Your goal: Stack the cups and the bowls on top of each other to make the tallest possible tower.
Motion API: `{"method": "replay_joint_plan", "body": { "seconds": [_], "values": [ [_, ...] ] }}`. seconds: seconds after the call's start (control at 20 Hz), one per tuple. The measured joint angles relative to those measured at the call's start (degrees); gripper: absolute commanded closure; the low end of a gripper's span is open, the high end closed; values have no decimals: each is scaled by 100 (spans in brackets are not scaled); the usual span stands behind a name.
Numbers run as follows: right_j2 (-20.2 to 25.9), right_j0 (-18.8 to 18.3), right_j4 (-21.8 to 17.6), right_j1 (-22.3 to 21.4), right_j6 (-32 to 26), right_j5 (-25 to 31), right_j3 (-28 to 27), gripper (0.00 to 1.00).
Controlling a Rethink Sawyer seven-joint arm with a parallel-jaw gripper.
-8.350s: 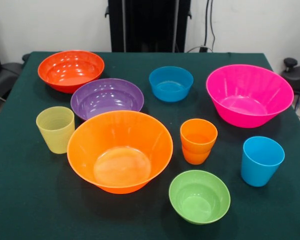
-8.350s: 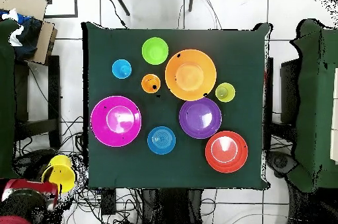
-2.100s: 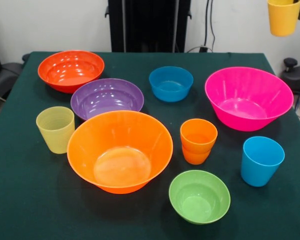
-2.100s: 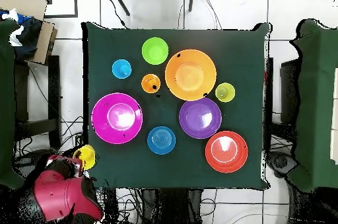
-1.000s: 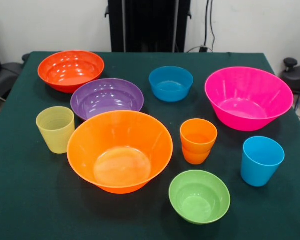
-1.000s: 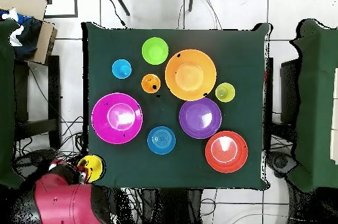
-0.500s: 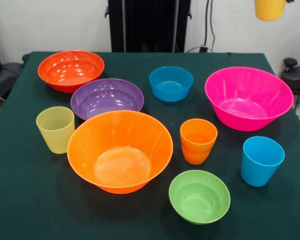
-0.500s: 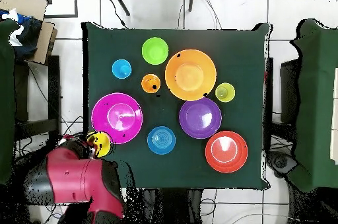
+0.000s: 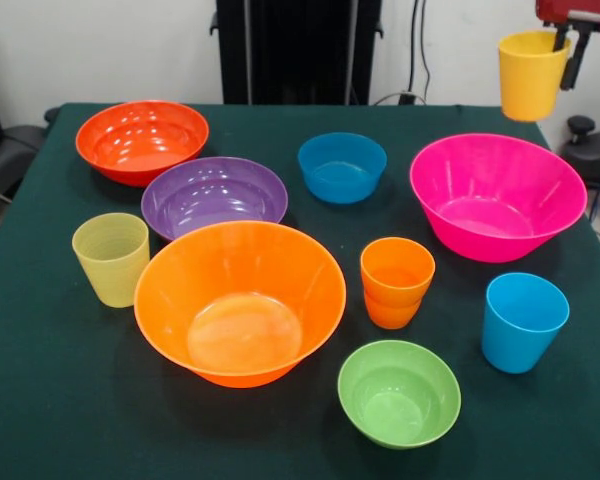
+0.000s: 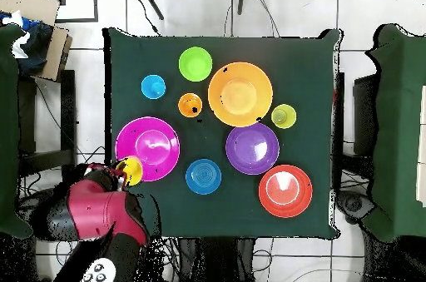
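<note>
We see the end effector (image 9: 565, 45) gripping the rim of a glossy yellow plastic tumbler (image 9: 531, 75). The tumbler hangs upright, mouth up, its long axis vertical. It is above the far edge of the large hot pink plastic bowl (image 9: 497, 196) on the worktop (image 9: 70, 400).

yellow cup (image 9: 531, 74) lower, nearer pink bowl (image 9: 497, 196)

Arm raised at the table's corner, gripper closed on a cup

The gripper (image 9: 565, 40) is seen at the front view's top right, held high above the far right corner of the table, one dark finger inside the yellow cup (image 9: 529, 75). From overhead, the red arm (image 10: 96, 212) is bent across the table's edge.
</note>
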Motion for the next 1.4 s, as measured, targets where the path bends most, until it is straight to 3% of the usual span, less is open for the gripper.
{"method": "replay_joint_plan", "body": {
  "seconds": [0.65,1.4],
  "values": [
    [-60,211,352,1018,0,-222,-352,100],
    [-409,376,400,992,0,-221,-461,100]
  ]
}}
